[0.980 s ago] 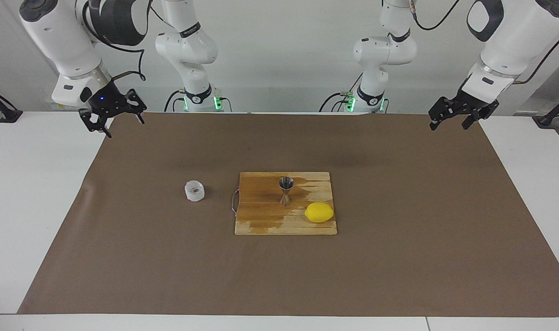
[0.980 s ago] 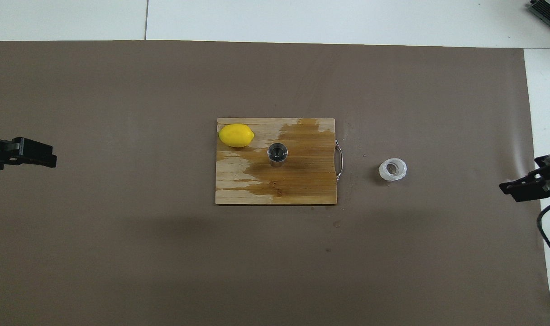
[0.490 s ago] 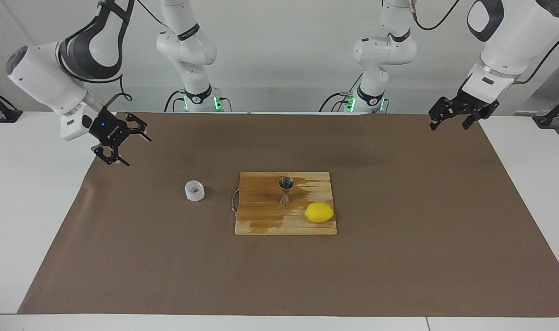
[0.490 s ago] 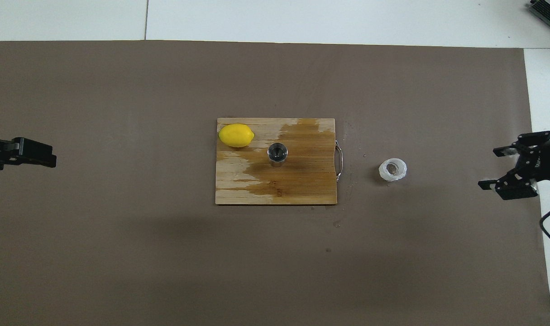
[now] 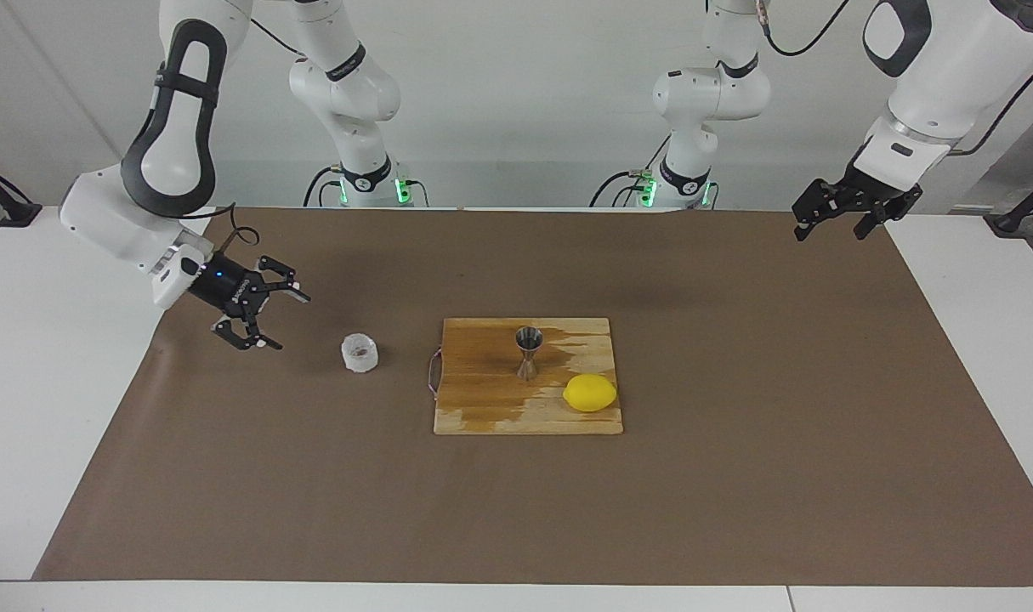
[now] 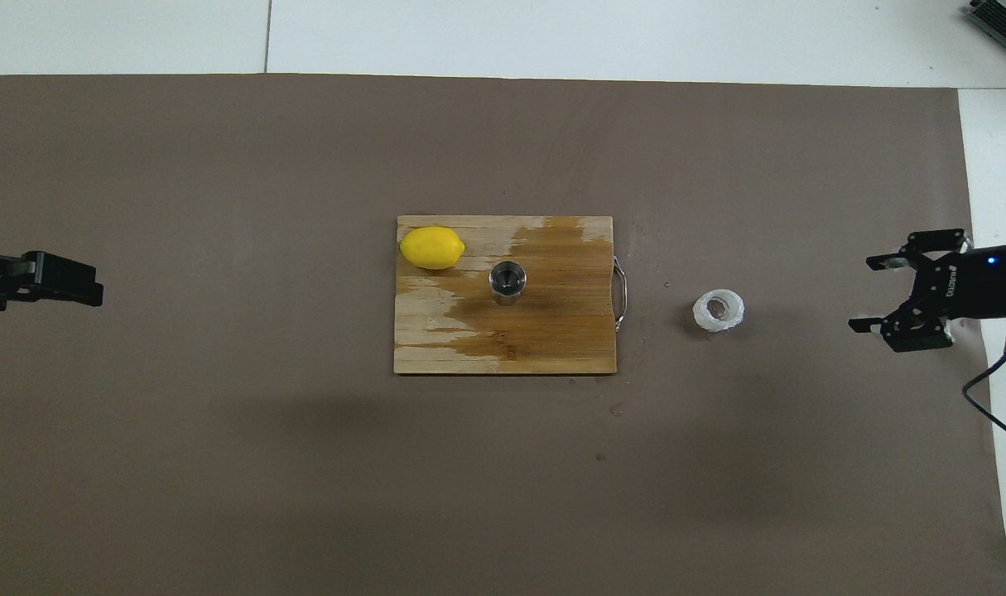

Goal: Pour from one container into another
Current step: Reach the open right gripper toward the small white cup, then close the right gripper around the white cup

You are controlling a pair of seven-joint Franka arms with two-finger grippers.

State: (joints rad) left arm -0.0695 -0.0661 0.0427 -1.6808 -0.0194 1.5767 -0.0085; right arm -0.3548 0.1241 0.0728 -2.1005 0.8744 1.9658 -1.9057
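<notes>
The small translucent white ridged cup (image 5: 360, 353) (image 6: 719, 310) stands upright on the brown mat, beside the board's handle toward the right arm's end of the table. The steel hourglass jigger (image 5: 529, 350) (image 6: 508, 281) stands upright on the wooden cutting board (image 5: 482, 399) (image 6: 552, 331). My right gripper (image 5: 280, 321) (image 6: 863, 294) hangs low over the mat beside the cup, a short gap away, open and empty, its fingers pointing at the cup. My left gripper (image 5: 831, 228) (image 6: 93, 285) waits open and empty over the mat's edge at the left arm's end.
A yellow lemon (image 5: 590, 393) (image 6: 432, 247) lies on the board's corner, farther from the robots than the jigger. A metal handle (image 6: 621, 293) sticks out of the board toward the cup. A dark wet stain covers part of the board. White table (image 5: 57, 382) borders the mat.
The right arm has swung down and inward from the mat's corner toward the cup, its gripper staying open. The left arm, cup, jigger and lemon have not moved.
</notes>
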